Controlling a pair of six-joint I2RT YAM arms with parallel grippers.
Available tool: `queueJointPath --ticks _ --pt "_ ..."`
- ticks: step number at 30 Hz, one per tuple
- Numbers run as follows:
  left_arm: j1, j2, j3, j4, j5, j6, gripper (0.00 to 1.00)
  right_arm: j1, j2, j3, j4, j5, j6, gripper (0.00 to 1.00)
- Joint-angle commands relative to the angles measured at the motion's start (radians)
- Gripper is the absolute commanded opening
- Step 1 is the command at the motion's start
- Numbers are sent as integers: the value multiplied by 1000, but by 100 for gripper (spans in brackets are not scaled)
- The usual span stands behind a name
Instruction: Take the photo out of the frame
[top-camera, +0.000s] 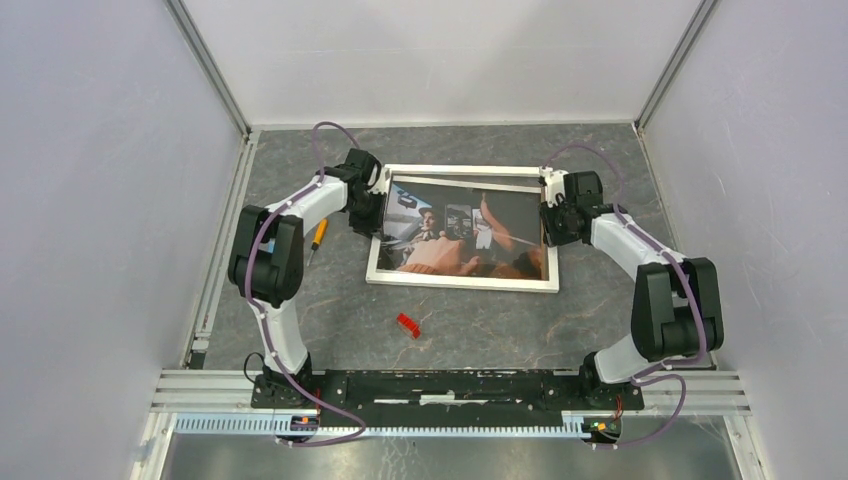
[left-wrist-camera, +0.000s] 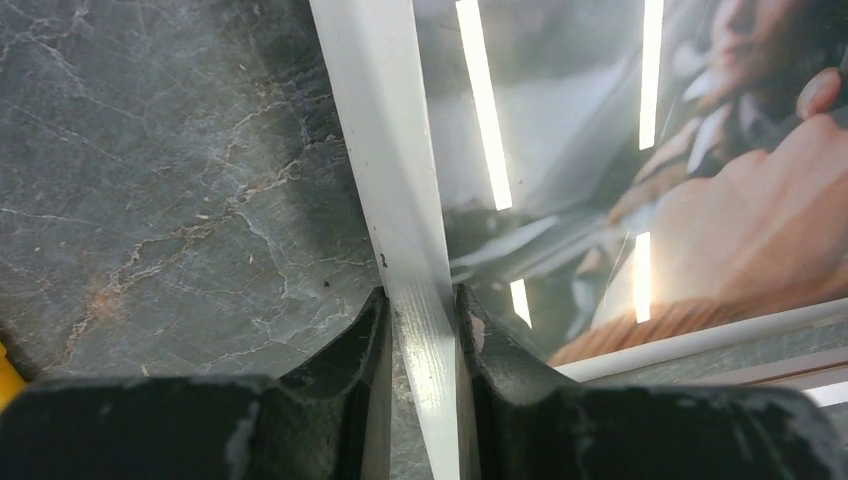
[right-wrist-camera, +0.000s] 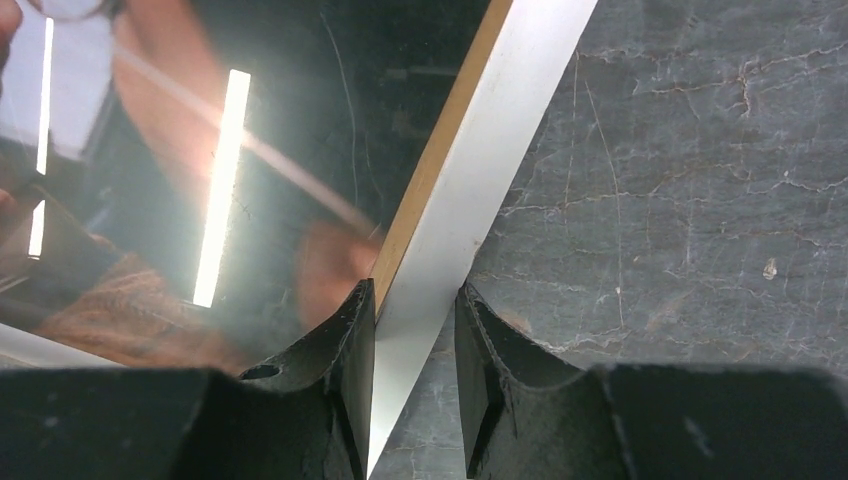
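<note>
A small red piece (top-camera: 407, 325) is seen nearest of all on the table (top-camera: 560, 330). Just behind it, the frame (top-camera: 462, 283) is found in the middle of the table, and the photo (top-camera: 460, 235) is kept inside it, face up. The frame's left side is pinched tight by the left gripper (left-wrist-camera: 420, 330). Its right side is pinched by the right gripper (right-wrist-camera: 415, 320). An orange tool (top-camera: 318, 235) is seen on the table, left of the frame.
</note>
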Motion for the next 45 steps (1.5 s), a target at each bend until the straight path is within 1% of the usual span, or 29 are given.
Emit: queueJointPath --ticks 1,4,15,18,19,20,21,22,24,25,26,27,28,30,32,33,36,38,41,45 --pt "-17 -40 65 47 48 49 2 25 13 1 61 -18 -71 0" --pt "-17 -21 106 38 22 55 2 25 61 17 62 -14 -67 0" --pt "-16 104 255 24 -32 91 2 6 235 231 17 -14 -57 0" --pt "-15 143 289 23 -53 99 2 5 273 262 7 -16 -48 3" --pt "-14 152 300 21 -61 101 2 5 282 268 3 -18 -47 6" --pt "-13 161 308 22 -69 102 2 4 292 273 -1 -18 -45 11" --pt "-13 168 317 19 -82 103 5 5 300 275 -5 -16 -42 18" --pt "-11 175 327 13 -85 106 11 2 303 277 -9 -15 -42 24" --pt "-9 169 343 -5 -70 122 35 -3 299 279 -20 -11 -43 38" --pt "-9 148 336 -5 -62 131 42 -10 291 282 -32 -13 -48 45" --pt "-9 121 318 3 -46 179 51 -18 283 289 -49 -17 -61 54" --pt "-10 83 296 13 -32 215 59 -32 272 297 -65 -25 -74 61" --pt "-9 46 265 29 -23 255 69 -45 254 302 -83 -43 -93 68" --pt "-8 -44 205 60 2 341 84 -86 214 299 -108 -107 -126 79" --pt "-10 -116 144 64 78 432 96 -114 163 281 -130 -192 -149 87" --pt "-11 -150 121 62 134 474 100 -137 136 264 -141 -228 -157 88" --pt "-42 -210 37 55 250 610 100 -164 72 182 -181 -325 -179 91" --pt "-91 -233 -15 69 262 680 100 -165 54 112 -212 -358 -195 91" --pt "-183 -275 -111 150 255 765 100 -173 39 15 -220 -409 -200 90" --pt "-310 -307 -208 246 232 880 100 -177 43 -61 -206 -413 -191 89"
